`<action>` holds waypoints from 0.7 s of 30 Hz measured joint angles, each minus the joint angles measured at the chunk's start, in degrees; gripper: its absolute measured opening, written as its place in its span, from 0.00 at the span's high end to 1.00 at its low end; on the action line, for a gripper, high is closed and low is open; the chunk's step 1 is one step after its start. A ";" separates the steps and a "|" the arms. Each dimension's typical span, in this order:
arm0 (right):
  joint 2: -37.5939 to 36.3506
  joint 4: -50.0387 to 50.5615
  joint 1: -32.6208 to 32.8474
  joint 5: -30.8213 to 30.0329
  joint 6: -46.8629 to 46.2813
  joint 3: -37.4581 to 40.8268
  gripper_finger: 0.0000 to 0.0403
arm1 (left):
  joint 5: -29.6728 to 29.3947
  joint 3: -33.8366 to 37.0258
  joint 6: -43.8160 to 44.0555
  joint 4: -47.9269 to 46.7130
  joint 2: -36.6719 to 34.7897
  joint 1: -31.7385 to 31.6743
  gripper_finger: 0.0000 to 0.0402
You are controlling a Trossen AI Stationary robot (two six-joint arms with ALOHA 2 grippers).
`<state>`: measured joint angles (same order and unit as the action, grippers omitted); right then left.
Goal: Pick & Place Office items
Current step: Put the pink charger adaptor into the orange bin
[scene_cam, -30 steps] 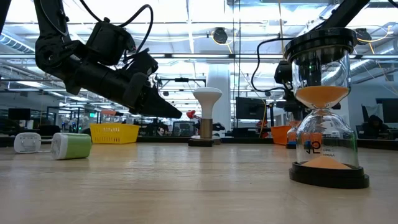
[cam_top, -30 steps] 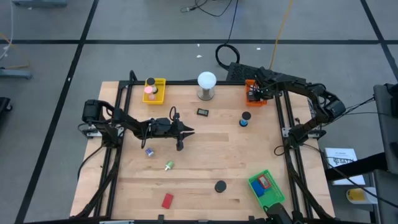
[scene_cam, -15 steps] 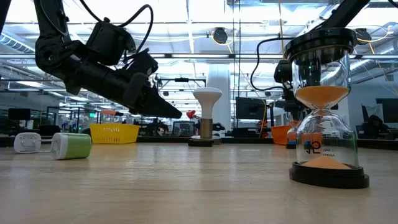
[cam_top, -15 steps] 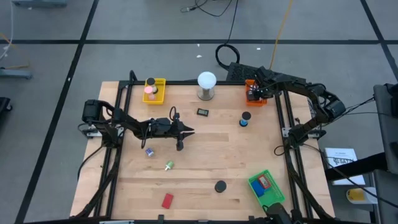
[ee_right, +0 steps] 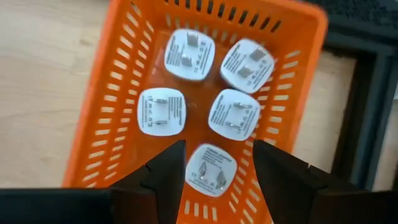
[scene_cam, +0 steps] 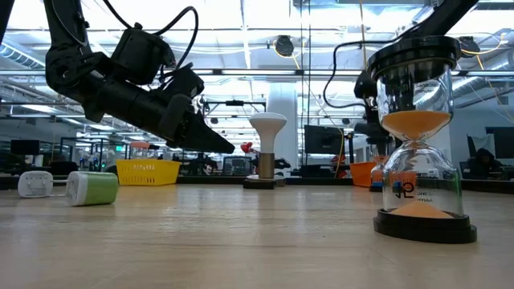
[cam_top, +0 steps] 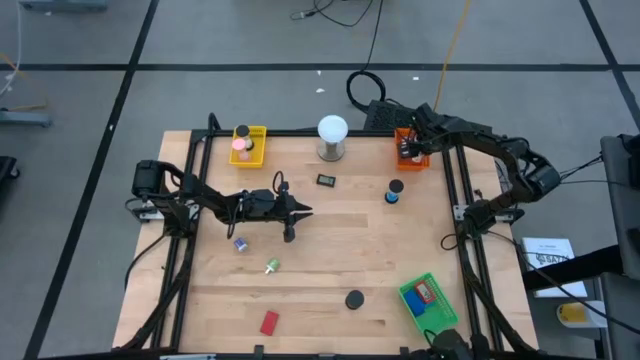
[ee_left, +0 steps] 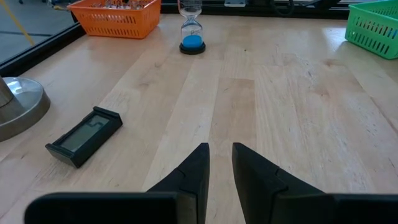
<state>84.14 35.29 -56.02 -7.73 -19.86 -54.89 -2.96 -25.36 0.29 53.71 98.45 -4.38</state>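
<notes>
1. We have our right gripper [ee_right: 214,163] poised straight above the orange basket [cam_top: 410,148] at the table's far right corner, fingers spread and holding nothing.
2. Five white plugs [ee_right: 188,55] lie flat on the basket floor. One of them sits directly between our right fingers [ee_right: 163,171] and below them, so it looks not yet held.
3. The relation that matters now is vertical: the plug lies under the tool and free of it. We judge this arm is closing over that plug, still at work in the basket.
4. Our right arm reaches in from the table's right edge, elbow bent back, wrist pointing down.
5. Our left gripper [ee_left: 220,163] hangs above the table's middle left, pointing across toward the right side, fingers nearly closed with a narrow gap and nothing between them.
6. The small black display [ee_left: 84,136] lies flat ahead and to one side of it, with the blue sand timer [ee_left: 191,30] farther on.
7. The green and white plug, a small purple piece [cam_top: 240,243], the red block [cam_top: 269,322] and the black disc [cam_top: 354,299] lie loose on the near half, closer to our left arm.
</notes>
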 joint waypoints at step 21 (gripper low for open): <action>0.05 6.09 2.78 3.34 1.51 0.00 0.98 | 0.00 0.00 -0.06 0.07 0.00 -0.02 0.82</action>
<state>84.19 41.39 -53.24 -4.39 -18.35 -54.89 -2.96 -25.36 0.23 53.78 98.45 -4.40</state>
